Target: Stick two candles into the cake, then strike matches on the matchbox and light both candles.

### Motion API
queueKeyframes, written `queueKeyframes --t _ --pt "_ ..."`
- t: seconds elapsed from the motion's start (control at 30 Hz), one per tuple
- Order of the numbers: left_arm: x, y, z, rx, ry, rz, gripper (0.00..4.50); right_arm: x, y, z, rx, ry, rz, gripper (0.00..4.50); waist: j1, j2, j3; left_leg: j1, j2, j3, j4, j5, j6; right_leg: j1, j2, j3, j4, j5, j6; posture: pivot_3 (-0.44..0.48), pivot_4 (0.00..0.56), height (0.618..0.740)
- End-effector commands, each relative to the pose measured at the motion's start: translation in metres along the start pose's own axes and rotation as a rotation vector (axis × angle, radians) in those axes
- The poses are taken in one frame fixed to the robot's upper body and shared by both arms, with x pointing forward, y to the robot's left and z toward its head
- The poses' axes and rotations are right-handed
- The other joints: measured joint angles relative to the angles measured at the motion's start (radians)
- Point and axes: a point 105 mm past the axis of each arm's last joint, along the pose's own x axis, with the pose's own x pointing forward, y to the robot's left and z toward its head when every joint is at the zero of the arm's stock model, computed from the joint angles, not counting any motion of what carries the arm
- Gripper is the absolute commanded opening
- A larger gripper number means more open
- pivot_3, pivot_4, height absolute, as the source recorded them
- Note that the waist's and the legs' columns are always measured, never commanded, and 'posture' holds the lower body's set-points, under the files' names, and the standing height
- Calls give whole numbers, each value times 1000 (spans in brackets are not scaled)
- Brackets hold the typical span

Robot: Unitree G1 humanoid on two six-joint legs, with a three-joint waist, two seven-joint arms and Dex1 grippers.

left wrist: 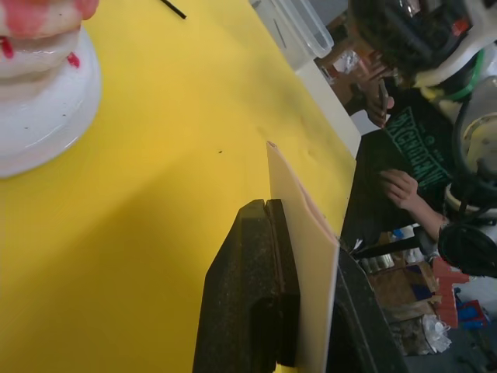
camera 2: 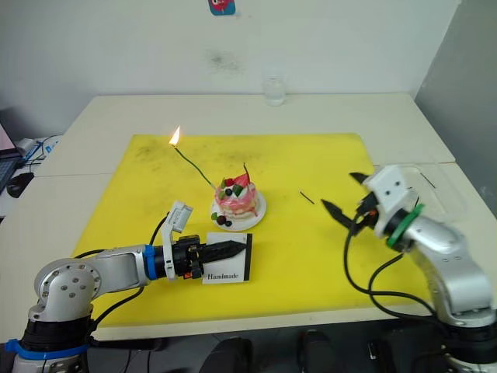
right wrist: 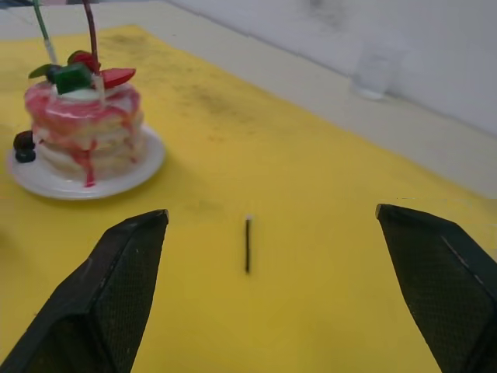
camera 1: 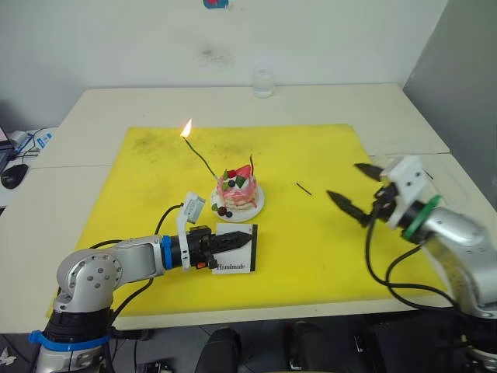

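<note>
Both candles stand in cake (camera 1: 238,194); green candle (camera 1: 200,158) burns, red candle (camera 1: 251,165) unlit. Left gripper (camera 1: 233,242) pinches matchbox (camera 1: 237,249) just before cake. Right gripper (camera 1: 359,190) spread wide, match (camera 1: 304,189) between it and cake: one lighting left.

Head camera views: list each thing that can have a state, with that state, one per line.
Green candle: stuck in the cake, leaning, lit.
Red candle: stuck in the cake, unlit.
Cake: on its white plate.
Matchbox: upright above the yellow mat, gripped at its edge.
Match: lying loose on the mat.
Left gripper: jaws shut on the matchbox.
Right gripper: jaws open, empty.
</note>
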Motion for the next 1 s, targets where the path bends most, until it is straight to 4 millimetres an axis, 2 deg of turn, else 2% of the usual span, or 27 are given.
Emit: queueKeyframes --t 0.03,0.17,0.37,0.7,0.8,1.0 --pt "-6 -1 8 36 -24 15 0 19 -2 -3 -19 -19 -8 4487 -1 0 0 0 0 0 0 0 0 0 0 0 0 0 0 0 150 740" --pt "-8 -1 8 40 -23 22 0 50 -12 -16 20 4 -42 4487 -1 0 0 0 0 0 1 0 0 0 0 0 0 0 0 0 150 740" --pt "-8 -2 9 45 -23 24 0 76 -12 -28 29 36 -45 4487 2 0 0 -1 0 0 1 0 0 0 0 -1 0 0 -1 0 150 740" --pt "-8 -2 11 54 -19 25 0 91 -19 -44 74 91 -129 4487 1 0 0 -1 0 0 1 0 0 0 0 0 1 0 -1 0 150 740" --pt "-9 -2 11 55 -18 25 0 90 -19 -48 86 109 -143 3887 1 0 0 -1 0 -1 1 0 0 0 0 -1 1 0 -1 0 150 740" --pt "-9 -2 10 57 -13 25 0 91 -14 -49 83 133 -150 1874 2 0 0 -1 0 -1 1 0 0 0 0 0 1 0 -1 0 150 740"
